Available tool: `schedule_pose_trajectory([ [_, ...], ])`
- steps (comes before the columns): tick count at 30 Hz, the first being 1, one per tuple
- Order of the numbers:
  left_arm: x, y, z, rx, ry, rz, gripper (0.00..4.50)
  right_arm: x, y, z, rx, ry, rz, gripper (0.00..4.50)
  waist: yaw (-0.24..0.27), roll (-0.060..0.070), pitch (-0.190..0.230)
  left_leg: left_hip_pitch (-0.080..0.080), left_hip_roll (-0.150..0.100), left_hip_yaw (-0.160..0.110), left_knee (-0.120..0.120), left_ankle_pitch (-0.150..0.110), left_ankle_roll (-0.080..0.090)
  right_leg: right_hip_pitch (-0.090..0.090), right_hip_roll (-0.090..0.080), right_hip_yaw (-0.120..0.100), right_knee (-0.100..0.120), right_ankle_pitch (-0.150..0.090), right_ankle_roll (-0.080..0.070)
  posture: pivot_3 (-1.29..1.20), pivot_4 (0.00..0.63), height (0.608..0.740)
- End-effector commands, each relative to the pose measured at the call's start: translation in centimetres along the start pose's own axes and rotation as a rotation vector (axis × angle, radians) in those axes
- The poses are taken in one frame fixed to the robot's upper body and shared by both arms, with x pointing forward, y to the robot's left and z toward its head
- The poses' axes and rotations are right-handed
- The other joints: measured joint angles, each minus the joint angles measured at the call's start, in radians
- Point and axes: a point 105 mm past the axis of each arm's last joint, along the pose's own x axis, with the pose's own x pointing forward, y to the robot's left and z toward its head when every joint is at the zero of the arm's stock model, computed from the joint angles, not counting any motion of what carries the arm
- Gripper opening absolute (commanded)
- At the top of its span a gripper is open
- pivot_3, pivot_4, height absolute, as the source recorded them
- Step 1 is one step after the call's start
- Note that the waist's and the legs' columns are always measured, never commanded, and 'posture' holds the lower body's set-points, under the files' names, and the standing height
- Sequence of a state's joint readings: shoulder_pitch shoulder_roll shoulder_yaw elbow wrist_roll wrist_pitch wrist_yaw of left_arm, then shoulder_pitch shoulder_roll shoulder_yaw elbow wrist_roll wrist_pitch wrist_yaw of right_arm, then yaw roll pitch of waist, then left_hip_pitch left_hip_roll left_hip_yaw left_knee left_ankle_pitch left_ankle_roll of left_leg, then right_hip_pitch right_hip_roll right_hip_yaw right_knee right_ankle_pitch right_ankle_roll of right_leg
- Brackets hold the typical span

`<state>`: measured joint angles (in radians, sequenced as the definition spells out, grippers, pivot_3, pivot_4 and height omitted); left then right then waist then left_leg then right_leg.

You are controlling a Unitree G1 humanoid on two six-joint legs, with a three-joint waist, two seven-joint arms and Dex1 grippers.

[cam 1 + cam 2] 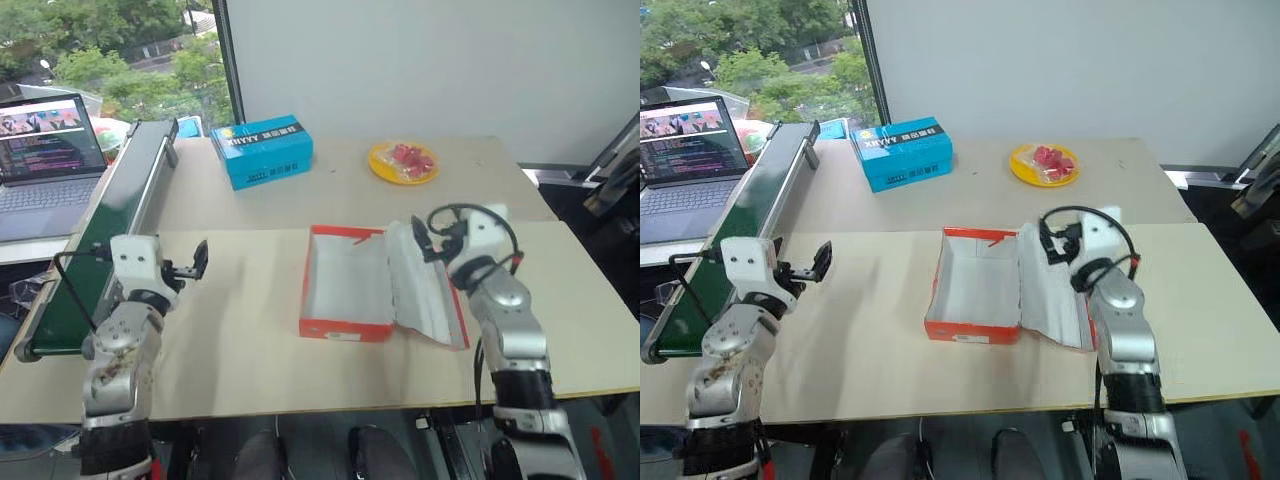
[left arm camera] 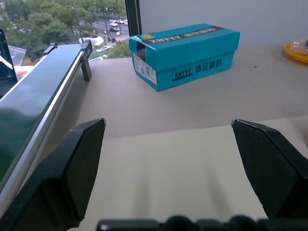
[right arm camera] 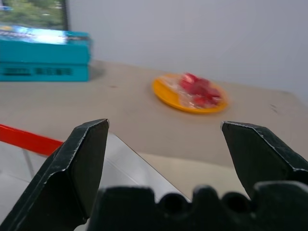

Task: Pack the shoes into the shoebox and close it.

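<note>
The orange-red shoebox [image 1: 345, 328] lies open in the middle of the table, its white inside empty. Its lid [image 1: 428, 292] is folded out flat to the right. The shoes are out of view. My right gripper [image 1: 426, 236] hovers open over the lid's far end with nothing between its fingers; in the right wrist view the box's red edge [image 3: 29, 139] lies below it. My left gripper [image 1: 196, 262] stands open over bare table well to the left of the box, holding nothing.
A blue carton [image 1: 262, 150] stands at the back of the table. A yellow plate [image 1: 403, 162] with red pieces sits at the back right. A green conveyor [image 1: 110, 215] runs along the left edge, and a laptop [image 1: 45, 160] lies beyond it.
</note>
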<state>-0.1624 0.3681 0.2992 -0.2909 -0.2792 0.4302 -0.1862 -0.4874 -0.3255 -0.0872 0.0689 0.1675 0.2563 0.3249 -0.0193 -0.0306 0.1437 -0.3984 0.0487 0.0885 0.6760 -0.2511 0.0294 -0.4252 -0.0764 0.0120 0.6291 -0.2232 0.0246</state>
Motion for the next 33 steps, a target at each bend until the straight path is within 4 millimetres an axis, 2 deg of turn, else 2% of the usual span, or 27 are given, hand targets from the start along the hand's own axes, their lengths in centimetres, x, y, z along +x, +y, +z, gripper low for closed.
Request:
schedule_pose_trajectory([
  [1,-0.8,0.2,1.5,0.010,-0.008,0.019,4.50,1.7,2.1,1.8,0.052,-0.028,0.129,4.44,0.000,0.000,0.000,0.000,0.000,0.000,0.000,0.000,0.000,0.000,0.000,0.000,0.000,0.000,0.000,0.00,0.150,0.740],
  [7,-2.0,0.4,2.1,-0.003,0.006,0.047,4.50,3.0,3.8,2.3,0.089,-0.032,0.229,4.44,0.006,0.000,0.000,0.000,0.000,-0.001,0.001,0.000,0.000,0.000,-0.001,-0.001,0.001,0.000,0.000,0.00,0.150,0.740],
  [11,-3.9,2.4,3.0,-0.051,-0.014,0.142,4.50,3.7,6.5,1.9,0.110,-0.015,0.358,4.44,0.001,0.000,0.000,0.000,0.001,0.000,0.000,0.000,0.000,0.000,-0.001,0.000,0.001,0.000,-0.001,0.00,0.150,0.740],
  [19,-5.9,6.5,3.1,-0.058,0.004,0.274,4.50,3.8,11.8,2.7,0.171,-0.036,0.596,4.44,-0.002,0.000,0.000,0.000,0.001,-0.001,0.000,0.000,-0.001,-0.001,0.000,-0.001,0.001,0.001,-0.001,0.00,0.150,0.740],
  [23,-5.7,7.9,2.6,-0.036,0.039,0.283,4.50,3.5,13.3,3.1,0.189,-0.043,0.671,4.44,0.005,0.000,0.000,0.000,0.001,-0.001,0.000,0.000,-0.001,0.000,-0.001,-0.002,0.001,0.001,-0.001,0.00,0.150,0.740],
  [26,-4.9,9.8,2.4,-0.035,0.054,0.295,4.50,2.7,15.5,3.7,0.197,-0.047,0.785,4.44,0.004,0.000,0.000,0.000,0.001,-0.001,0.000,0.001,-0.001,0.000,-0.001,-0.002,0.001,0.001,-0.002,0.00,0.150,0.740],
  [33,-2.7,12.5,1.2,-0.046,0.095,0.257,4.50,1.2,17.4,4.4,0.213,-0.035,0.889,4.44,0.002,0.000,0.000,-0.001,0.001,-0.001,0.000,0.001,-0.003,-0.003,-0.001,-0.003,0.001,0.001,-0.002,0.00,0.150,0.740],
])
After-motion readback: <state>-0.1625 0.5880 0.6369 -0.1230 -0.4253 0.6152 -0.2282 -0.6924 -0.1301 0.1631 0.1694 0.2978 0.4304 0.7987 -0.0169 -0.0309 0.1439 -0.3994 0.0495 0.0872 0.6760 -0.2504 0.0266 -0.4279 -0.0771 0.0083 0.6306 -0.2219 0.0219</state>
